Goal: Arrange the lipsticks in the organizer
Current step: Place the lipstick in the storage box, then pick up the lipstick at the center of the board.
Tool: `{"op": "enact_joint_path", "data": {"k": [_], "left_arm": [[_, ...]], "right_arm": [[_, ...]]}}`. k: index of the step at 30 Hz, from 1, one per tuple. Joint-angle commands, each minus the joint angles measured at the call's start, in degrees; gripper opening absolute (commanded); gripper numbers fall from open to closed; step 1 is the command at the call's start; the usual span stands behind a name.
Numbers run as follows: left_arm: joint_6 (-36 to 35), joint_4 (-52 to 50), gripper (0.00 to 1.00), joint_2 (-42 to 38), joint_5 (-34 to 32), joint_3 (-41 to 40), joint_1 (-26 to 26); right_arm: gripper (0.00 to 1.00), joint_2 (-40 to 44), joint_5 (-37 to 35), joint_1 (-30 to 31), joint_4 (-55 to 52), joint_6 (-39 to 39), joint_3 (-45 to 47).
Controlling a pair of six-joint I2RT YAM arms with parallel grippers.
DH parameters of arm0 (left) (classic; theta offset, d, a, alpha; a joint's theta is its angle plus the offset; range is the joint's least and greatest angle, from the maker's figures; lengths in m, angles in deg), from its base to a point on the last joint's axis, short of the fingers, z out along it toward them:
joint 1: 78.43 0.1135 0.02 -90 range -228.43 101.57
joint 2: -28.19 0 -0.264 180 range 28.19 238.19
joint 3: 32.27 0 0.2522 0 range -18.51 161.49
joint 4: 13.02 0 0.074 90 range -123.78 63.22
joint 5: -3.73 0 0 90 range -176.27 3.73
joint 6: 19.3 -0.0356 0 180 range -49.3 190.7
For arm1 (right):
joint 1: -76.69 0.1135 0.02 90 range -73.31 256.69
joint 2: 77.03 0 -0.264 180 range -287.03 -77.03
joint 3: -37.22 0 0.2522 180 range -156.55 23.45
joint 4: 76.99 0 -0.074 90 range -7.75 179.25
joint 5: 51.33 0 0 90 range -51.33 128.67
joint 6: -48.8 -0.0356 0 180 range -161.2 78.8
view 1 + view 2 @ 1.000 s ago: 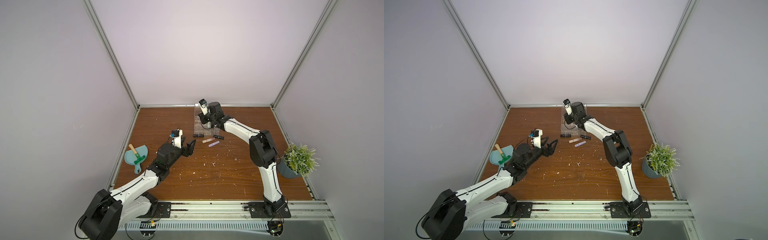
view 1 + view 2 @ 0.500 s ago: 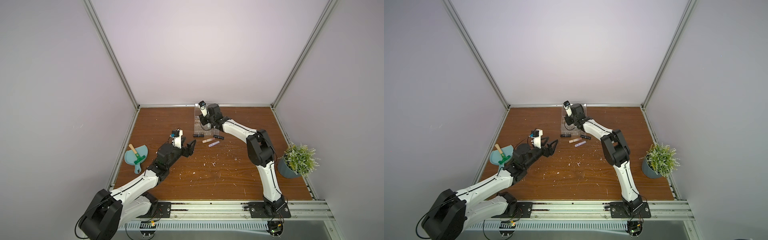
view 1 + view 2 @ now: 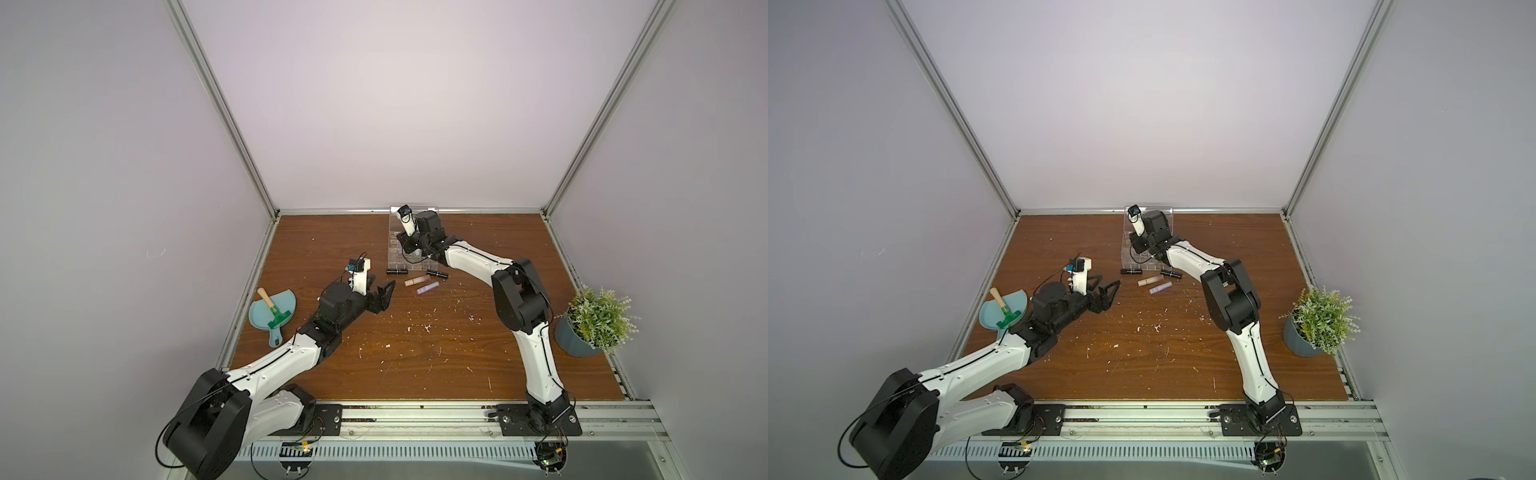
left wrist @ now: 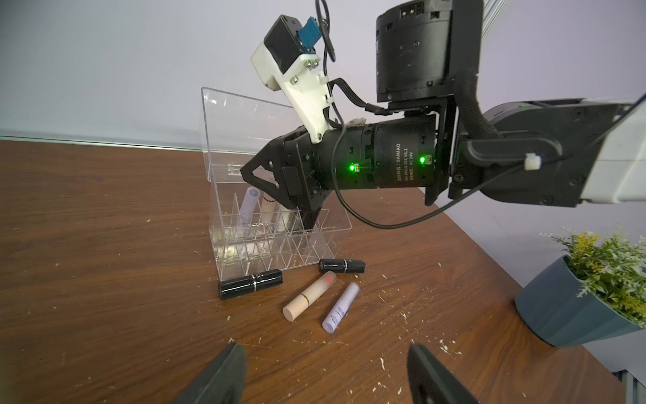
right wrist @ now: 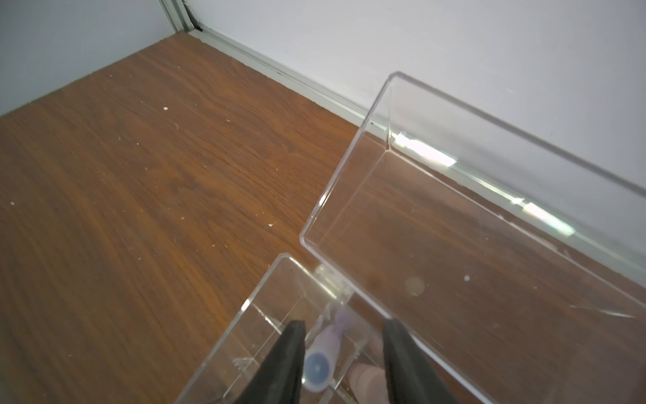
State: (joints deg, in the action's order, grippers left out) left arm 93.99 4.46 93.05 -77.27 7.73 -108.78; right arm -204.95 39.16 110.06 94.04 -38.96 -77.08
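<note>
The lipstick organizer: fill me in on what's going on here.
The right gripper sits over the clear organizer, whose lid is open. Its jaws are apart around a lilac lipstick standing in a cell, and a beige tube stands beside that one. Four more lie loose on the table in front: two black lipsticks, a beige lipstick and a second lilac one. The left gripper hovers open and empty, facing them.
</note>
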Motion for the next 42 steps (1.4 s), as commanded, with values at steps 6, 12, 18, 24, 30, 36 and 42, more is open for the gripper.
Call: {"op": "enact_joint_path", "data": {"k": [6, 12, 18, 24, 30, 36, 42], "left_arm": [[-6.0, -13.6, 0.77, 7.7, 6.6, 9.6, 0.4], [-13.8, -27.7, 0.77, 16.4, 7.0, 19.5, -3.3], [-16.1, -29.3, 0.76, 21.5, 8.9, 23.5, -4.7], [-20.2, -32.9, 0.76, 30.8, 8.7, 30.7, -4.7], [-23.1, -41.7, 0.75, 40.0, 4.0, 39.8, -4.7], [-22.6, -39.3, 0.75, 38.0, 5.0, 38.5, -4.5], [-23.4, -39.6, 0.73, 40.9, 7.5, 41.9, -4.7]], "right_arm": [[0.53, 11.1, -1.0, 0.2, 4.5, -2.4, 11.1], [0.53, 25.3, -3.3, -1.1, 14.1, -7.0, 31.4], [0.55, 39.7, -6.1, -4.0, 21.1, -10.7, 47.5], [0.56, 44.2, -3.8, -8.5, 22.3, -13.3, 51.7], [0.56, 43.9, -1.4, -10.9, 22.5, -14.8, 52.2], [0.56, 43.1, 0.1, -12.0, 22.4, -15.6, 51.7], [0.56, 43.0, 0.6, -12.3, 21.9, -15.8, 51.6]]}}
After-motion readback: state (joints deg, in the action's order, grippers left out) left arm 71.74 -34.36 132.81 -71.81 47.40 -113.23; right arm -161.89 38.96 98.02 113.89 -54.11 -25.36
